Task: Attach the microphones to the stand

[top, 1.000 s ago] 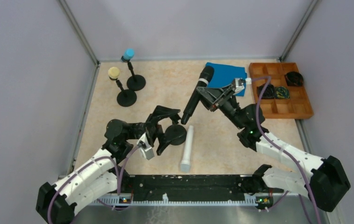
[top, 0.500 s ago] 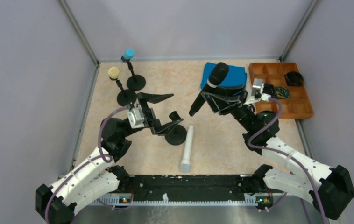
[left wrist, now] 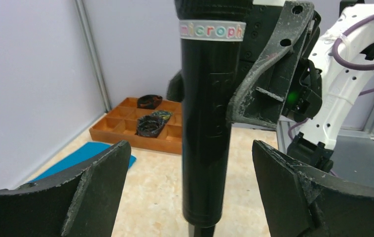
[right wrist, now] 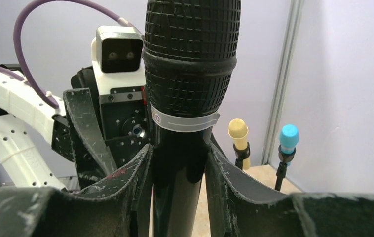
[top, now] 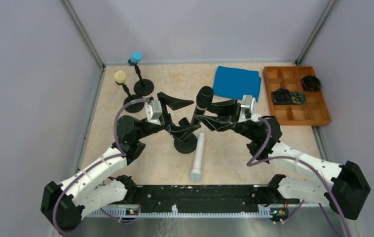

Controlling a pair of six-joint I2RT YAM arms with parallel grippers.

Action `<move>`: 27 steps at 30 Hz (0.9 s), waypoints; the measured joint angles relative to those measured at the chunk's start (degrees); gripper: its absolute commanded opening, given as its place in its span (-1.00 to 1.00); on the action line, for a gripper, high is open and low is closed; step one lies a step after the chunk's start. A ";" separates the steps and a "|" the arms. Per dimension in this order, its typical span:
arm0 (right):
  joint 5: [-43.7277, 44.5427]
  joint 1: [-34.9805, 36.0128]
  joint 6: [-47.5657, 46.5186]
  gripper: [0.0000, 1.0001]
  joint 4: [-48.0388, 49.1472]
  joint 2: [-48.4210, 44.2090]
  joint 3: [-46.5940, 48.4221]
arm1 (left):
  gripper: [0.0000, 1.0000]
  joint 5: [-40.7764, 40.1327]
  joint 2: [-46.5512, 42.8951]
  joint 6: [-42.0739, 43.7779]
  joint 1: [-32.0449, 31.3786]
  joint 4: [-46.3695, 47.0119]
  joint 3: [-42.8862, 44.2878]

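Note:
My right gripper (top: 205, 120) is shut on the black microphone (top: 202, 101) and holds it upright over a black round-based stand (top: 185, 143); it fills the right wrist view (right wrist: 187, 74). My left gripper (top: 182, 116) is open, its jaws on either side of the black microphone (left wrist: 209, 123) without touching it. The white microphone (top: 198, 157) lies flat on the table in front of that stand. The cream microphone (top: 120, 77) and the light blue microphone (top: 136, 57) stand on two stands at the back left, and both show in the right wrist view (right wrist: 238, 131) (right wrist: 288, 138).
A blue cloth (top: 237, 81) lies at the back centre right. An orange compartment tray (top: 318, 116) with dark coiled items stands at the back right. Grey walls close in left, right and back.
My right gripper has carried the black microphone left and toward the front, turning it upright over the stand. My left gripper has turned and now brackets the microphone.

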 measured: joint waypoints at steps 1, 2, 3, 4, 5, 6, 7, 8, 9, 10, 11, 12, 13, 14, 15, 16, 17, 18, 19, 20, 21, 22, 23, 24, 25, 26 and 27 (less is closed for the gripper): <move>0.09 0.24 -0.17 -1.00 0.31 0.52 0.11 | 0.97 0.02 0.35 -0.24 -0.28 0.09 -0.09; 0.28 0.48 -0.37 -1.00 0.52 1.07 0.35 | 0.97 0.02 0.66 -0.35 -0.59 0.15 -0.24; 0.70 0.81 -0.50 -1.00 0.83 1.73 0.61 | 0.94 0.00 1.01 -0.52 -1.05 0.31 -0.42; 1.22 1.09 -0.59 -1.00 1.31 2.21 0.70 | 0.91 -0.02 1.33 -0.57 -1.53 0.52 -0.55; 1.66 1.36 -0.79 -1.00 1.70 2.54 0.70 | 0.86 -0.09 1.73 -0.63 -2.10 0.57 -0.61; 2.21 1.64 -0.81 -1.00 2.14 2.84 0.70 | 0.82 -0.28 2.05 -0.74 -2.58 0.59 -0.61; 2.78 1.97 -0.81 -1.00 2.58 3.13 0.70 | 0.79 -0.50 2.29 -0.81 -2.95 0.57 -0.61; 3.39 2.25 -0.76 -1.00 3.32 3.43 0.70 | 0.76 -1.46 2.89 -0.90 -3.65 0.55 -0.61; 3.96 2.51 -0.70 -1.00 4.04 3.69 0.68 | 0.74 -1.53 2.93 -0.92 -3.74 0.55 -0.61; 4.55 2.64 -0.52 -1.00 4.76 3.98 0.70 | 0.73 -2.01 3.23 -0.98 -4.04 0.39 -0.61; 5.38 2.82 -0.26 -1.00 5.77 4.35 0.70 | 0.71 -2.67 3.54 -1.01 -4.44 0.26 -0.61; 6.21 2.93 0.20 -1.00 6.49 4.70 0.68 | 0.67 -3.30 3.80 -1.03 -4.76 0.04 -0.61; 7.02 3.06 0.46 -1.00 6.86 5.01 0.70 | 0.60 -3.91 3.93 -1.01 -5.05 -0.22 -0.61; 7.93 3.26 0.85 -1.00 7.28 5.33 0.70 | 0.53 -4.63 4.02 -0.96 -5.46 -0.46 -0.61; 8.74 3.50 1.22 -1.00 7.67 5.68 0.70 | 0.41 -5.29 4.02 -0.87 -5.86 -0.74 -0.61; 9.44 3.74 1.64 -1.00 8.11 6.01 0.70 | 0.30 -5.79 4.02 -0.72 -6.16 -0.79 -0.61; 9.99 4.02 1.86 -0.99 8.46 6.27 0.70 | 0.18 -6.29 4.02 -0.48 -6.47 -0.79 -0.61; 10.51 4.31 2.27 -0.98 8.90 6.56 0.70 | 0.05 -7.02 4.02 -0.24 -6.71 -0.85 -0.61; 10.84 4.66 2.54 -0.96 9.22 6.75 0.68 | -0.07 -7.63 4.02 -0.07 -6.86 -0.96 -0.61; 11.10 4.96 2.78 -0.91 9.31 6.80 0.70 | -0.25 -8.15 4.02 -0.11 -6.88 -1.07 -0.61; 11.32 5.20 2.97 -0.85 9.38 6.80 0.70 | -0.42 -8.85 4.02 0.07 -6.88 -1.22 -0.61; 11.58 5.42 3.13 -0.78 9.42 6.80 0.70 | -0.57 -9.11 4.02 -0.02 -6.88 -1.31 -0.61; 12.00 5.53 3.41 -0.70 9.33 6.80 0.70 | -0.74 -9.20 4.02 0.26 -6.93 -1.33 -0.61; 12.20 5.53 3.41 -0.60 9.31 6.80 0.70 | -0.89 -9.53 4.02 0.52 -7.04 -1.46 -0.57; 12.44 5.53 3.34 -0.48 9.11 6.73 0.68 | -1.00 -9.70 4.02 0.50 -7.04 -1.73 -0.48; 12.61 5.55 3.30 -0.32 9.01 6.69 0.68 | -1.00 -9.88 4.02 0.48 -7.04 -2.16 -0.28; 12.85 5.55 3.15 -0.16 8.57 6.51 0.68 | -1.00 -9.90 4.02 0.55 -7.04 -2.62 -0.09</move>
